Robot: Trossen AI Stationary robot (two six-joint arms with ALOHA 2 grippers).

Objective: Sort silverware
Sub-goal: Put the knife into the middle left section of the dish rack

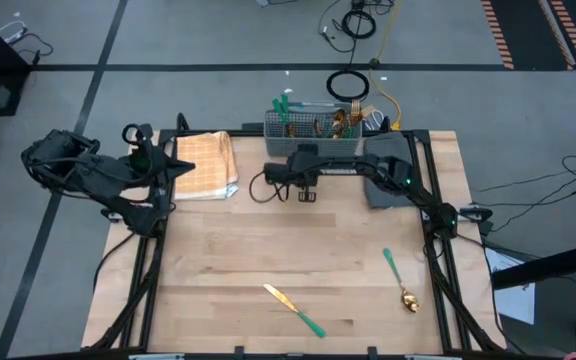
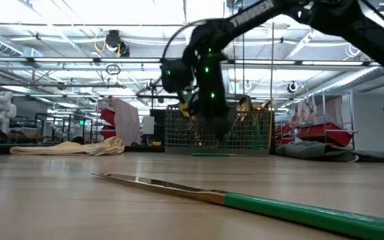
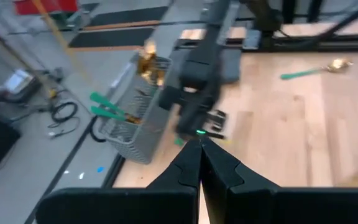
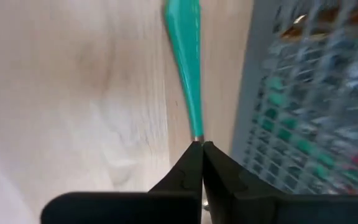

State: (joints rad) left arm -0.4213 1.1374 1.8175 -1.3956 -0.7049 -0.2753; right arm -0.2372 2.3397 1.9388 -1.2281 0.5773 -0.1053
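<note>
Pale wooden tabletop carried the grey slotted wire basket at upper centre, where the right gripper, jaws closed and empty above a teal-handled gold utensil, needed to open before lowering; the left gripper waited, jaws closed and empty, at upper left.

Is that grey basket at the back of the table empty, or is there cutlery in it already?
Not empty. The basket already holds cutlery: green handles stick up at one end and gold heads at the other.

Pale wood table, grey mesh basket, glossy gold-bladed knife
</note>
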